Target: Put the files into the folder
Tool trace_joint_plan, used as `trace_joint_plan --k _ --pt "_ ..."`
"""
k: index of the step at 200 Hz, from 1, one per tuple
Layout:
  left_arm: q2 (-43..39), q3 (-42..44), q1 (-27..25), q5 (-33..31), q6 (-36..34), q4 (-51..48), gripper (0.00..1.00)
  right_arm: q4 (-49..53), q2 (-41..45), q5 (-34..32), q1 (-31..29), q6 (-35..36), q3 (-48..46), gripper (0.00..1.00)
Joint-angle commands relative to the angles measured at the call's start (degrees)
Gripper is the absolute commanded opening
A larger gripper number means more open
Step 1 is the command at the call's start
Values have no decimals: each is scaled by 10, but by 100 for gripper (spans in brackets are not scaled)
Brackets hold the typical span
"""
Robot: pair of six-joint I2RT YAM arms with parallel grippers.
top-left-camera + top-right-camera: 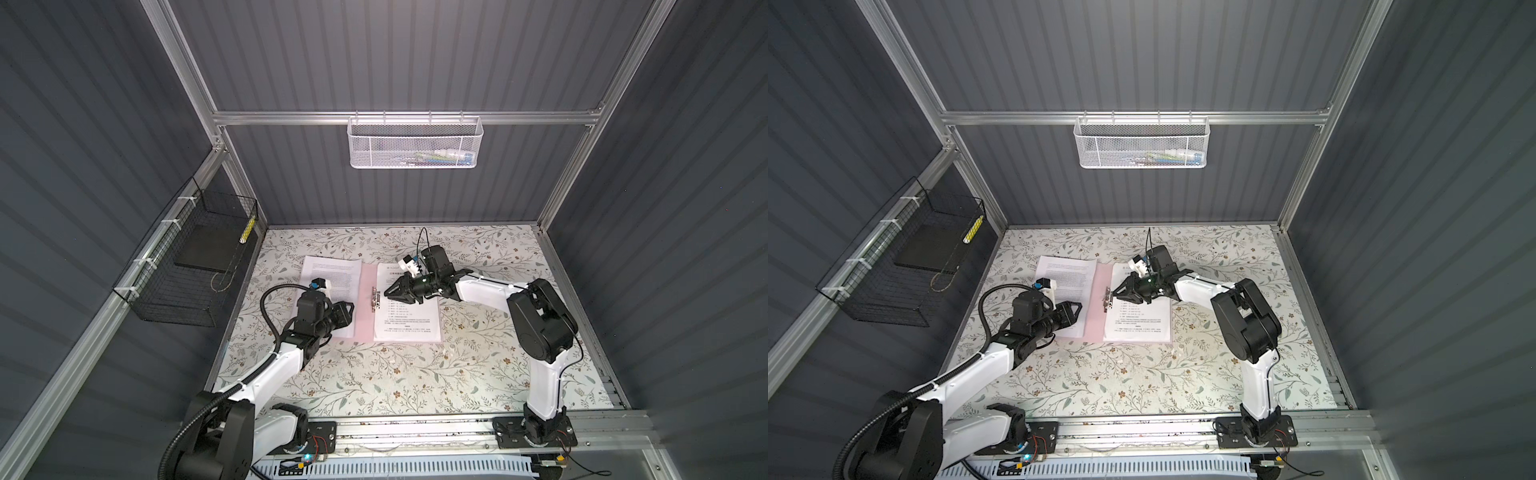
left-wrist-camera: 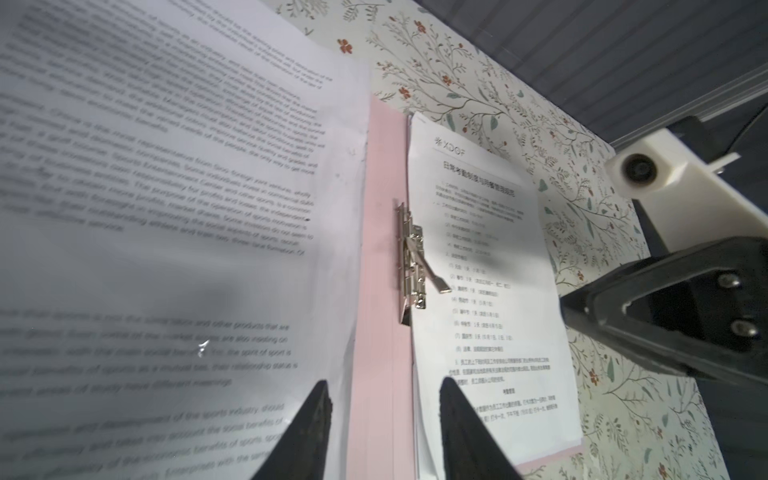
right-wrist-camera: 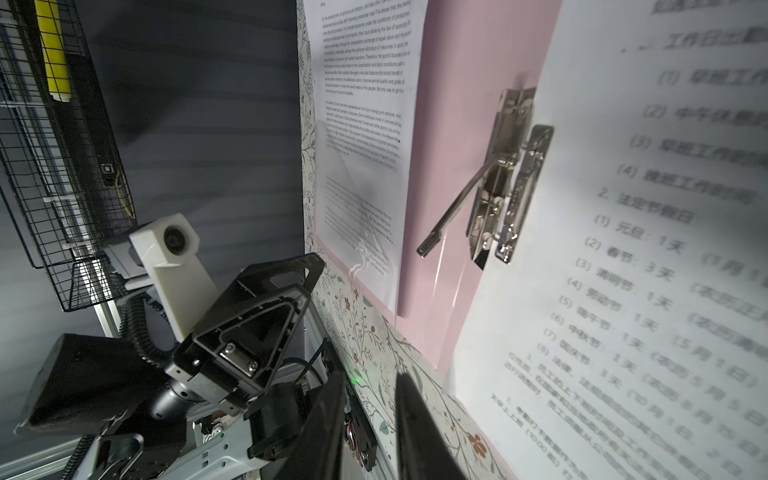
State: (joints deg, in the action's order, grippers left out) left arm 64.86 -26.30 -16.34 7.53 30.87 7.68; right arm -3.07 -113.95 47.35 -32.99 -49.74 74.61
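Note:
The pink folder [image 1: 365, 282] [image 2: 380, 249] lies open on the floral table. One of the files [image 1: 332, 274] [image 2: 166, 187], a white sheet of small print, rests on its left cover. Another sheet [image 1: 409, 320] [image 3: 623, 249], with a header logo, lies on the right cover, its edge at the metal clip [image 1: 375, 299] [image 3: 503, 178]. The clip's lever [image 3: 453, 216] stands raised. My left gripper [image 1: 351, 309] [image 2: 384, 390] hovers open over the left sheet's near right corner, holding nothing. My right gripper [image 1: 386, 293] [image 3: 372, 376] is slightly open and empty, just right of the clip.
A black wire basket [image 1: 187, 270] on the left wall holds a dark slab [image 1: 203, 249] and a yellow item. A white mesh basket [image 1: 415, 141] hangs on the back wall. The floral tablecloth [image 1: 374, 374] stretches in front of the folder.

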Motion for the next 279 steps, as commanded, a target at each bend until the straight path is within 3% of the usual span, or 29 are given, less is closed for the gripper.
trace_joint_plan --k 1,81,165,206,279 --pt "-31 34 2 -43 20 -31 44 11 3 1 -3 1 23 25" --pt "-116 94 2 -62 48 -64 44 7 -39 -46 -4 -45 52 24" --pt "-27 101 2 -83 78 6 44 12 -94 -49 -8 -65 94 24" --pt "-14 112 2 -78 80 41 44 2 -120 -35 -20 -90 115 33" --pt "-4 125 2 -68 82 61 44 -11 -140 -26 -32 -119 128 26"
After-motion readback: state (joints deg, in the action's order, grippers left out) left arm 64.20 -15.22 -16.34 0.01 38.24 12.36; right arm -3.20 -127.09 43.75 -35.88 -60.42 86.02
